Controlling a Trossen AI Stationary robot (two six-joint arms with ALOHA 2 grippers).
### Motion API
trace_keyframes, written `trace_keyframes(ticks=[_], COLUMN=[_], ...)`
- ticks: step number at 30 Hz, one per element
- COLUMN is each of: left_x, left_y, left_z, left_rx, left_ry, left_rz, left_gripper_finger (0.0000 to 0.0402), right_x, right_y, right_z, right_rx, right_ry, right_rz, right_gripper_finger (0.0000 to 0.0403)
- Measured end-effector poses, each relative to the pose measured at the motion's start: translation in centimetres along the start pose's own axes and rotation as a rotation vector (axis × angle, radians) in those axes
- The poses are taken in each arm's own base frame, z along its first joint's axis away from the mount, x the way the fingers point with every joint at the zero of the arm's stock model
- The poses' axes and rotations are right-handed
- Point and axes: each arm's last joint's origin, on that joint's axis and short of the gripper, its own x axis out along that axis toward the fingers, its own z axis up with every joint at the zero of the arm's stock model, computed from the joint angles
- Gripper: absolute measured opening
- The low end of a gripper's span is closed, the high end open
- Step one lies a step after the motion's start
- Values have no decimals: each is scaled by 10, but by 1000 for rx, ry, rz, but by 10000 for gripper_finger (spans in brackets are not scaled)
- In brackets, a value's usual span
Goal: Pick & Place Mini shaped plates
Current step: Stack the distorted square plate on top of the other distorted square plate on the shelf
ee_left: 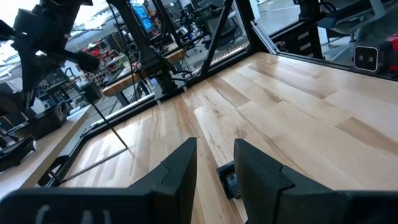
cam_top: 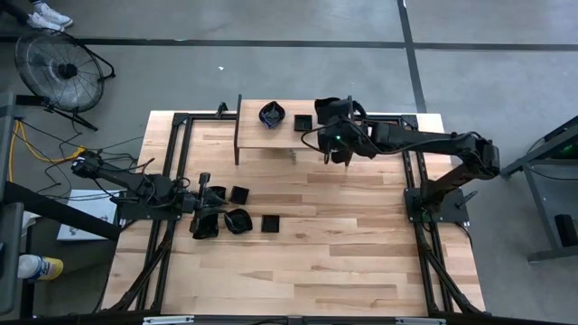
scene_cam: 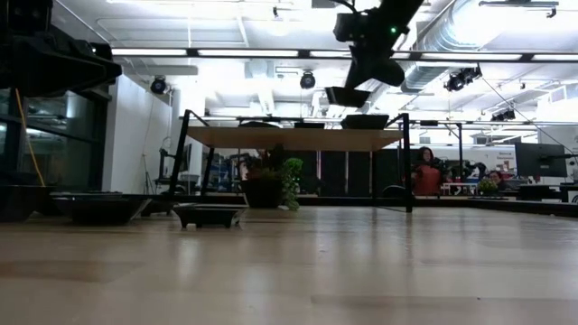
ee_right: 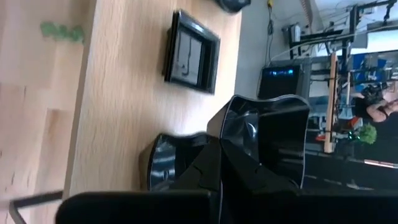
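Left gripper (cam_top: 209,209) well above the table's left side, over a cluster of small black plates: one below the fingertips (cam_top: 206,226), a rounded one (cam_top: 237,220) to its right, two square ones (cam_top: 239,194) (cam_top: 270,223) nearby. Its wrist view shows the fingers (ee_left: 180,168) partly apart with bare wood and a sliver of something dark between them; nothing seems gripped.

Raised wooden shelf (cam_top: 271,135) at the far middle carries a scalloped plate (cam_top: 272,114) and a square plate (cam_top: 303,121).

Right gripper (cam_top: 336,116) hangs above the shelf's right end, jaws pinched onto the rim of a glossy angular plate (ee_right: 267,140); the square plate lies flat just beyond.

Risks, as judged: the thin rim grip may let the held plate swing or slip. Released too near the shelf's right edge, it could tip off; set too far left, it could land on the square plate.
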Motion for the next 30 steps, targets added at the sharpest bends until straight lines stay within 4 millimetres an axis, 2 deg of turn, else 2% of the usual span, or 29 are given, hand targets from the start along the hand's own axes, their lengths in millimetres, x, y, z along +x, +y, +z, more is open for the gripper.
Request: trace_keyframes(ticks=[8, 15, 30], left_x=[0, 0, 0], left_y=[0, 0, 0], left_z=[0, 0, 0], left_rx=[0, 0, 0], left_ry=[1, 0, 0], left_rz=[-1, 0, 0], left_gripper_finger=[103, 103, 103], right_x=[-5, -5, 1], right_y=[1, 4, -1], right_z=[-10, -12, -21], right_rx=[67, 54, 133], right_ry=[26, 26, 20], right_rz=[75, 122, 197], right_gripper_finger=[0, 0, 0])
